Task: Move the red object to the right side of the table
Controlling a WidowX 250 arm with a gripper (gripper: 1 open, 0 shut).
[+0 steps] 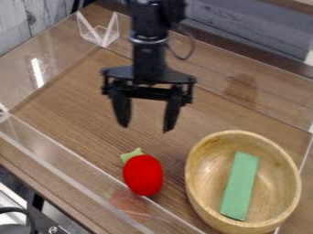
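The red object (143, 174) is a small strawberry-like toy with a green leafy top, lying on the wood-grain table (73, 105) near its front edge. My gripper (146, 122) hangs above and just behind it, pointing down, its two black fingers spread wide with nothing between them. A clear gap separates the fingertips from the red object.
A round light-wood bowl (208, 151) holding a flat green block (240, 186) stands at the front right, close beside the red object. Low clear acrylic walls (55, 151) border the table. A clear folded stand (98, 29) sits at the back left.
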